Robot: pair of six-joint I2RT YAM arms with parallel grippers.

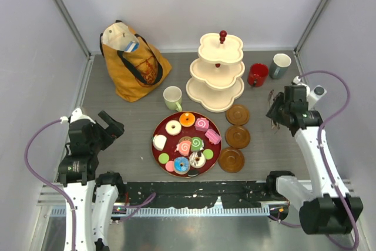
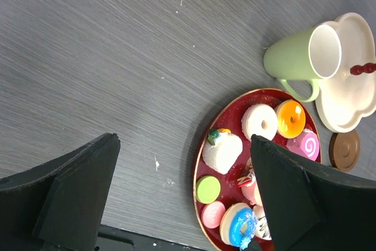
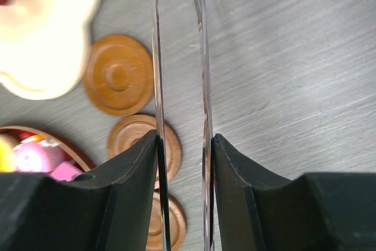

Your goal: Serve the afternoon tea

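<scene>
Toy pastries (image 1: 185, 144), among them donuts, swirl rolls and macarons, lie on the round dark-red tray (image 1: 156, 156). The pale green mug (image 1: 172, 97) stands just behind the tray. The red mug (image 1: 257, 74) and the grey-blue mug (image 1: 280, 65) stand at the back right. My right gripper (image 3: 185, 139) is partly open around thin metal tongs (image 3: 155, 57), one blade against each pad, above the table right of the wooden coasters. My left gripper (image 2: 183, 140) is open and holds nothing, hovering left of the tray (image 2: 202, 163).
A cream three-tier stand (image 1: 216, 72) rises behind the tray. Three wooden coasters (image 1: 237, 136) lie in a line to the tray's right. A mustard-yellow tote bag (image 1: 132, 63) sits at the back left. Grey walls close in both sides.
</scene>
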